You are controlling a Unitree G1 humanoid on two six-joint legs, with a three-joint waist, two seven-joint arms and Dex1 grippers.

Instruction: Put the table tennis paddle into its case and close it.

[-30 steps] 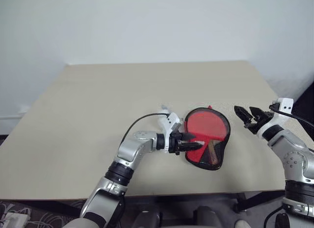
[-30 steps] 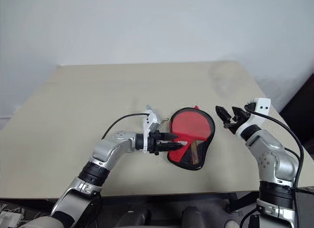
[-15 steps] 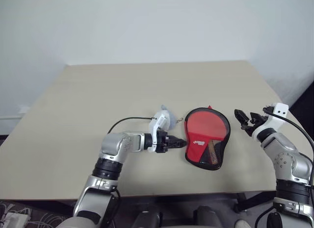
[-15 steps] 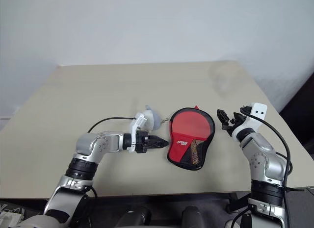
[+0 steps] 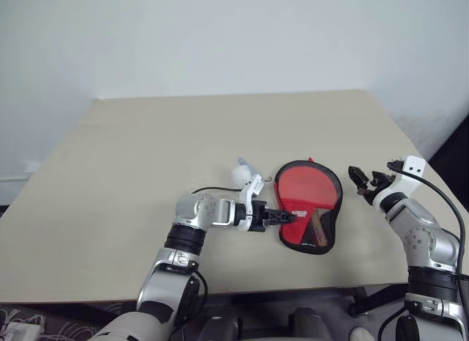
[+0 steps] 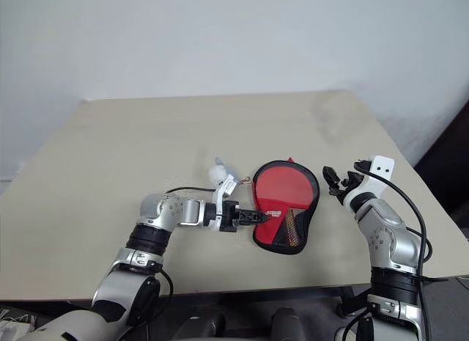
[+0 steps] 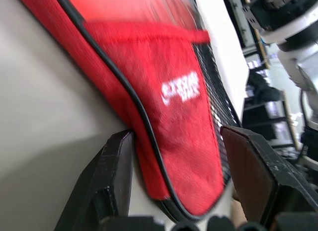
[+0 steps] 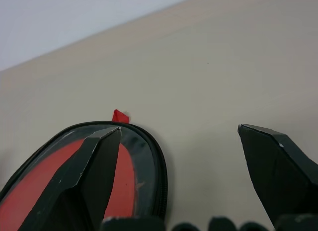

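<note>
Two claws sit low over a beige table. Case lies flat near the table's front edge, between the claws, round end toward the far side, narrow end toward the robot. Its red flap with a white logo covers the lower left part; black edging and a mesh panel show along the right. Paddle lies inside the case, red face up, wooden handle showing dimly through the mesh. Left claw points right, fingers spread, tips at the case's left rim; in the left wrist view the flap's edge sits between the two black fingers, no pinch visible. Right claw hangs just right of the case, fingers wide apart, holding nothing. Small whitish lump rests on the table beside the left wrist.
</note>
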